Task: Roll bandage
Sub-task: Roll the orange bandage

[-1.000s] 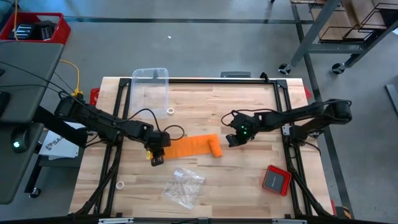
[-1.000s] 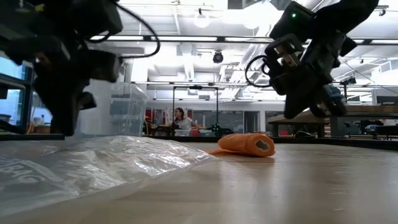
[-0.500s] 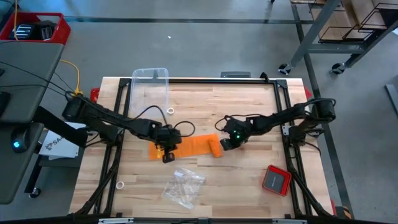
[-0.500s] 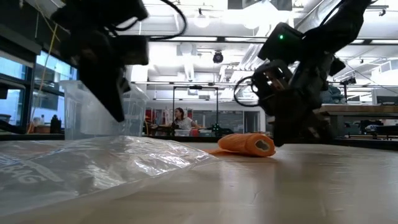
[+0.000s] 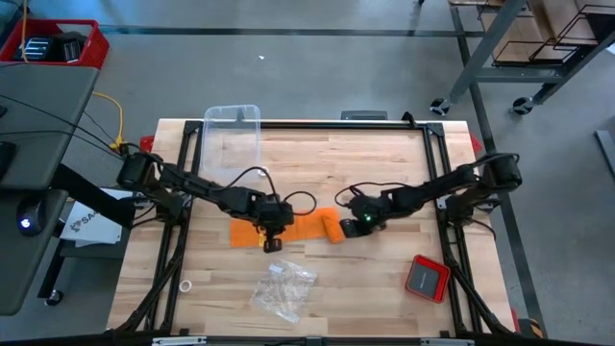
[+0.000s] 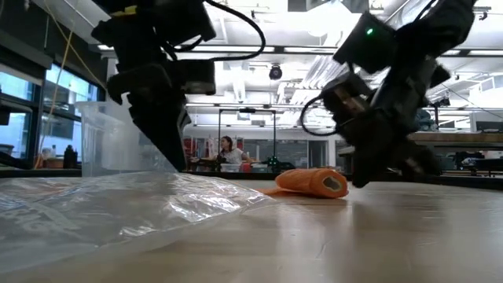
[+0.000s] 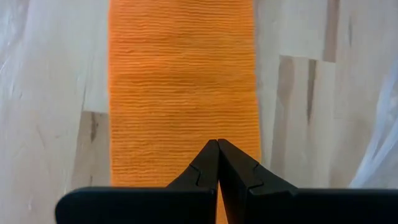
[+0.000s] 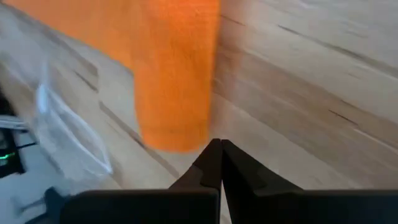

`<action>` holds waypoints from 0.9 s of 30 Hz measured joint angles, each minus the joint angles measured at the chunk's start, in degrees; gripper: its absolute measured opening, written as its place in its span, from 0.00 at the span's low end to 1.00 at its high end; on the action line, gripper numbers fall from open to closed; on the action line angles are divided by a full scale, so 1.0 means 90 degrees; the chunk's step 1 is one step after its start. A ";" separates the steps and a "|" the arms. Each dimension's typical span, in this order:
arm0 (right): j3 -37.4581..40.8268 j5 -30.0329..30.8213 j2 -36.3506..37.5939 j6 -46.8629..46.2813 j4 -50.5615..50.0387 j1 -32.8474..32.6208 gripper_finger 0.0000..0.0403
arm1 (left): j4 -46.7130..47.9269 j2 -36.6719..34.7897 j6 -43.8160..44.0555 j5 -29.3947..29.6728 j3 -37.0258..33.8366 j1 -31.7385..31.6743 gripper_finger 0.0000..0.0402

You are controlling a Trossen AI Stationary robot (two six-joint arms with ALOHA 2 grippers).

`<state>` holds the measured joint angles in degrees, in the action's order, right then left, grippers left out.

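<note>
two closed grippers work on the bandage (image 5: 288, 227), which lies near the middle of the table (image 5: 384, 154) as a flat orange strip with a rolled stub at its right end. the left gripper (image 5: 270, 240) has its jaws pressed together, holding nothing, its tips set over the flat strip. the right gripper (image 5: 352, 227) is likewise shut and empty, nosed up just beside the roll. to roll well, the left tips should probably pin the strip flat so it cannot slide, while the right pushes the roll evenly along the band, square to its edges so the layers stack without coning. a crumpled plastic bag (image 5: 283, 286) lies toward the table's front edge, clear of the work.
</note>
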<state>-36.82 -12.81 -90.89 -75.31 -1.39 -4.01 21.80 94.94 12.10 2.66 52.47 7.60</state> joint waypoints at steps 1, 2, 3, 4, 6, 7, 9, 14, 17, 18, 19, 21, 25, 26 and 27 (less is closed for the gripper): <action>0.0000 0.0106 0.0133 -0.0094 -0.0223 -0.0047 0.00 | -0.0028 -0.0002 -0.0090 0.0011 0.0000 0.0016 0.00; 0.0000 0.0215 0.0295 -0.0206 -0.0439 -0.0089 0.00 | -0.0041 -0.0002 -0.0141 0.0032 0.0000 0.0040 0.00; 0.0000 0.0345 0.0458 -0.0313 -0.0627 -0.0127 0.00 | -0.0048 -0.0002 -0.0184 0.0046 0.0000 0.0055 0.00; 0.0000 0.0468 0.0615 -0.0407 -0.0753 -0.0170 0.00 | -0.0096 -0.0004 -0.0194 0.0053 -0.0002 0.0074 0.00; 0.0000 0.0742 0.0877 -0.0537 -0.0840 -0.0236 0.00 | -0.0283 -0.0007 -0.0199 0.0063 -0.0002 0.0101 0.00; -0.0002 0.0853 0.0966 -0.0575 -0.0802 -0.0252 0.01 | -0.0369 -0.0007 -0.0197 0.0066 -0.0002 0.0119 0.00; -0.0002 0.0991 0.1061 -0.0607 -0.0687 -0.0269 0.03 | -0.0592 -0.0007 -0.0197 0.0068 -0.0002 0.0126 0.00; -0.0002 0.1172 0.0925 -0.0345 -0.0041 -0.0267 0.21 | -0.0881 -0.0007 0.0077 0.0076 -0.0002 0.0124 0.00; -0.0002 0.1225 0.0699 -0.0205 0.0400 -0.0267 0.37 | -0.0901 -0.0007 0.0290 0.0080 -0.0002 0.0117 0.00; -0.0015 0.1255 0.0614 -0.0200 0.0507 -0.0267 0.42 | -0.0883 -0.0007 0.0345 0.0078 -0.0002 0.0117 0.00; -0.0046 0.1259 0.0536 -0.0185 0.0513 -0.0267 0.47 | -0.0877 -0.0007 0.0421 0.0073 -0.0002 0.0117 0.00; -0.0108 0.1273 0.0379 -0.0016 0.0463 -0.0257 0.54 | -0.0877 -0.0007 0.0567 0.0070 -0.0002 0.0117 0.00; -0.0114 0.1485 0.0154 0.0072 0.0424 -0.0175 0.59 | -0.0894 -0.0007 0.0814 0.0070 -0.0002 0.0117 0.00; -0.0114 0.1480 0.0112 0.0082 0.0447 -0.0148 0.59 | -0.0887 -0.0003 0.0822 0.0069 -0.0002 0.0117 0.00; -0.0114 0.1451 0.0073 0.0081 0.0492 -0.0125 0.59 | -0.0893 0.0006 0.0853 0.0069 -0.0002 0.0117 0.00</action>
<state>-37.85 0.25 -90.24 -74.58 3.04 -5.14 13.77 94.99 19.78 3.27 52.45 8.64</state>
